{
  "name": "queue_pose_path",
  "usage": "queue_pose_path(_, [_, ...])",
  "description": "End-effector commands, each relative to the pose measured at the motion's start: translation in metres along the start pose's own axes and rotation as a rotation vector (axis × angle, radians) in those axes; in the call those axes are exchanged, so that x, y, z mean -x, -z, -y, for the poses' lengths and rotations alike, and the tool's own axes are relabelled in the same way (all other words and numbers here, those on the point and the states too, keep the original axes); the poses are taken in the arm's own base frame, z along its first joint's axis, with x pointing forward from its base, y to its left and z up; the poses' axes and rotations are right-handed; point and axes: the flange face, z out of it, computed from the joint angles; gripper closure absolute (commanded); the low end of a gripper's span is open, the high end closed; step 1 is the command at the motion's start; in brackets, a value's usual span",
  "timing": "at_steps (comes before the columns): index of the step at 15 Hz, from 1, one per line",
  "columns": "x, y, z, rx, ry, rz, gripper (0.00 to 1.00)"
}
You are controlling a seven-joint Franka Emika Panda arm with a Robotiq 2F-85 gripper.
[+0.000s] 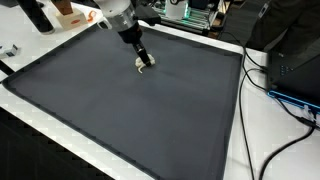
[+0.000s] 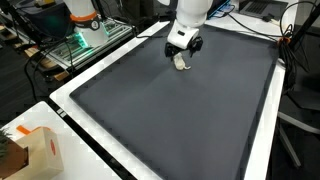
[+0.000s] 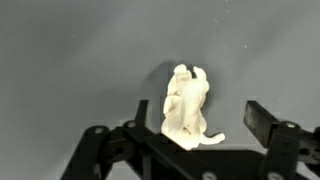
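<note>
A cluttered lab bench area surrounds a white table (image 1: 250, 150), and nearly all of the table top is covered by a large dark grey mat (image 1: 130, 115) (image 2: 180, 115). Beyond the mat, in an exterior view, black cables (image 1: 285, 110) trail off at 3 o'clock. In an exterior view, a rack of electronics (image 2: 80, 40) with a green glow stands at 10 o'clock and a cardboard box (image 2: 35, 150) sits at 8 o'clock.

The white robot arm (image 1: 115, 12) (image 2: 190, 12) comes down from 12 o'clock in both exterior views and ends in the black pincer (image 1: 144, 62) (image 2: 181, 58) (image 3: 180, 128), low over the mat's far half.

Right under it lies a small cream lump (image 1: 146, 64) (image 2: 182, 63) (image 3: 187, 105), resting on the mat at about 12 o'clock from the mat's middle. What the lump is made of I cannot tell.

In the wrist view the pincer's fingers (image 3: 262, 120) stand wide apart at 9 and 3 o'clock of the lump, with grey mat showing on both sides. They grip nothing, and the lump sits loose between them, touching neither.
</note>
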Motion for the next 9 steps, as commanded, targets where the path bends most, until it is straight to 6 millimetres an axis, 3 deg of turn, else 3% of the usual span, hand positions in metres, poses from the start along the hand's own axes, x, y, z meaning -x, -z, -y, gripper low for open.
queue_pose_path(1, [0.005, 0.004, 0.000, 0.041, 0.070, 0.012, 0.00])
queue_pose_path(9, [0.018, 0.038, -0.025, 0.069, 0.486, 0.061, 0.00])
